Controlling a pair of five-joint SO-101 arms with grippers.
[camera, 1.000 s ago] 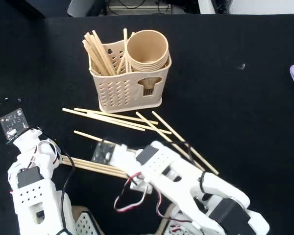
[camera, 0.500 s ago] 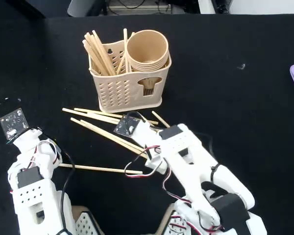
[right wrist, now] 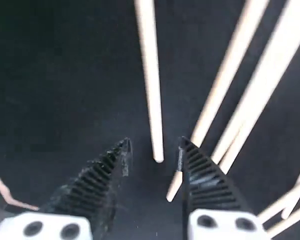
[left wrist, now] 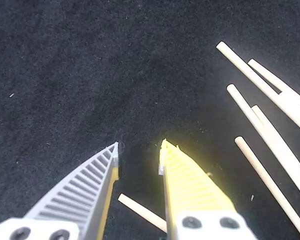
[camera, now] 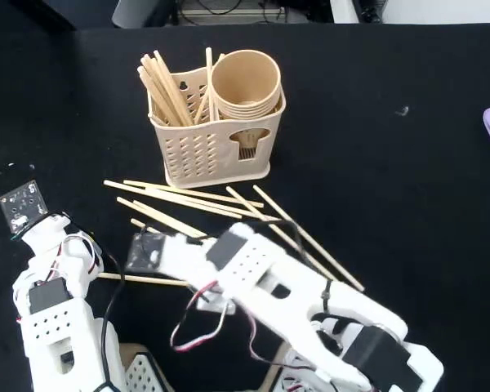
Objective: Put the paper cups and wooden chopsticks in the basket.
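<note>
The paper cups [camera: 245, 82] sit stacked in the basket [camera: 216, 151], in its right compartment. A bunch of wooden chopsticks [camera: 165, 88] stands in the left one. Loose chopsticks [camera: 192, 198] lie scattered on the black table [camera: 408, 212] right in front of the basket. The right gripper [right wrist: 152, 150] is down over them, jaws partway open, with one stick's tip sitting between them, not pinched. The left gripper [left wrist: 139, 150] hangs low by the sticks' ends, jaws slightly apart, gripping nothing, and one chopstick end [left wrist: 140, 212] lies on the table between them.

High view down over the table [camera: 392, 163]; both wrist views close above its loose chopsticks [right wrist: 150, 75].
</note>
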